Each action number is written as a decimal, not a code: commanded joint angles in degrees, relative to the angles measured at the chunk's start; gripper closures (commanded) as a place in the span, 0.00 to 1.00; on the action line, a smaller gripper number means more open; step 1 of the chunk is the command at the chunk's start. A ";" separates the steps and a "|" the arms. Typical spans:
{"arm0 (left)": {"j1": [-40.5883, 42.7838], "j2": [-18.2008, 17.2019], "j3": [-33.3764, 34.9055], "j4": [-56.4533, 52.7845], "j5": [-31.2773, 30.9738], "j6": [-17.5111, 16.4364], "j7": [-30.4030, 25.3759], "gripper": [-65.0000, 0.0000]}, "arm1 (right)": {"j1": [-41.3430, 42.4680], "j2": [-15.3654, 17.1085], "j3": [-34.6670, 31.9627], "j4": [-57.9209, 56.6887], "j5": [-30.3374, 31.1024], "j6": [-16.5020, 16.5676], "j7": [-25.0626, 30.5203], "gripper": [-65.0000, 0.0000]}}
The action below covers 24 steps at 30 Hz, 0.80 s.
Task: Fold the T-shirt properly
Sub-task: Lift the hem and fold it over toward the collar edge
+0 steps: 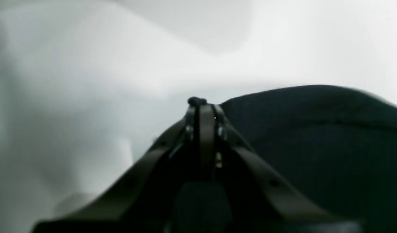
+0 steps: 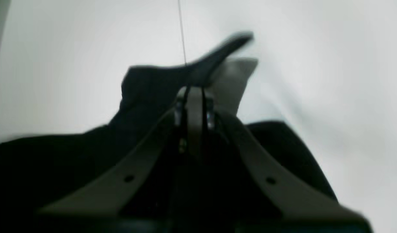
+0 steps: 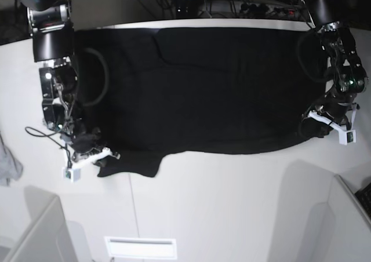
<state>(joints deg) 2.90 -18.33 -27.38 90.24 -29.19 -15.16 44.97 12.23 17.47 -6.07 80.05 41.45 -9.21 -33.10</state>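
Ideally, we lift evenly, keeping the black T-shirt (image 3: 208, 99) taut between both tools, each pinching its edge.

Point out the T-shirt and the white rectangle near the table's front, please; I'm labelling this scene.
T-shirt (image 3: 208, 88): base view, middle of the dark cloth.
White rectangle (image 3: 141, 248): base view, its bright face.

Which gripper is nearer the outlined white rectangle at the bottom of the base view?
Right. The right gripper is at the T-shirt's edge, just up and left of the rectangle in that view; the left gripper is far off to the upper right.
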 commanded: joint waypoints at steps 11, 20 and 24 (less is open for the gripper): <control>3.04 -0.79 -6.60 11.08 -5.23 -0.71 6.77 1.00 | -5.77 0.86 6.90 9.22 0.17 0.20 -2.11 1.00; 8.22 -1.67 -6.78 14.16 -5.49 -0.71 6.77 1.00 | -13.33 0.86 10.50 16.17 0.17 0.20 -2.11 1.00; 11.04 -1.76 -6.78 14.95 -5.49 -0.80 6.68 1.00 | -16.58 0.77 11.82 18.89 0.17 0.20 -2.11 1.00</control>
<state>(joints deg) 14.02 -19.09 -33.76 104.16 -34.39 -15.92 52.73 -5.34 17.67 5.37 97.56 41.36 -9.47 -36.49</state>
